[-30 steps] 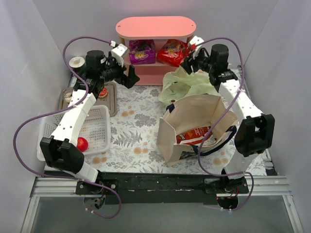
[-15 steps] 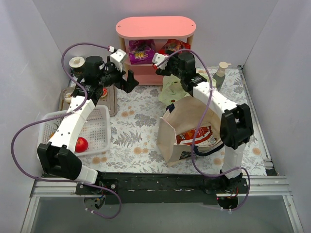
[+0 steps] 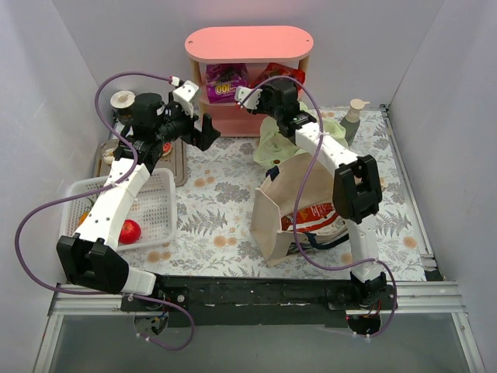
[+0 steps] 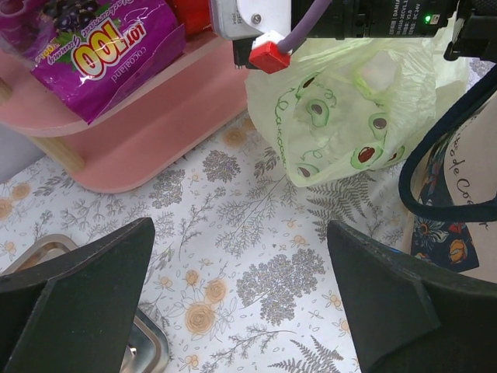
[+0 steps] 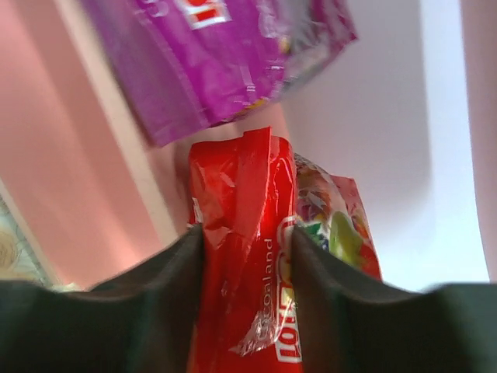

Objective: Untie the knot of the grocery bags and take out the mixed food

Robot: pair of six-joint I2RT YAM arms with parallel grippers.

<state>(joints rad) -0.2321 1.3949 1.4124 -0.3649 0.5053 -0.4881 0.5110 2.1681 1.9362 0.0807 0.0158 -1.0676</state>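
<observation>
While pinched, red packet (image 5: 241, 194) inside right hand (image 5: 248, 235).

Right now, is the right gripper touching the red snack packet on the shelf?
Touching. The right wrist view shows the red snack packet pinched between both fingers of the right gripper, no gap on either side.

Glossy red packet (image 5: 245, 256), shiny purple packet (image 4: 93, 47), thin crinkly plastic bag (image 4: 342, 116), matt pink shelf (image 3: 248, 40)
</observation>
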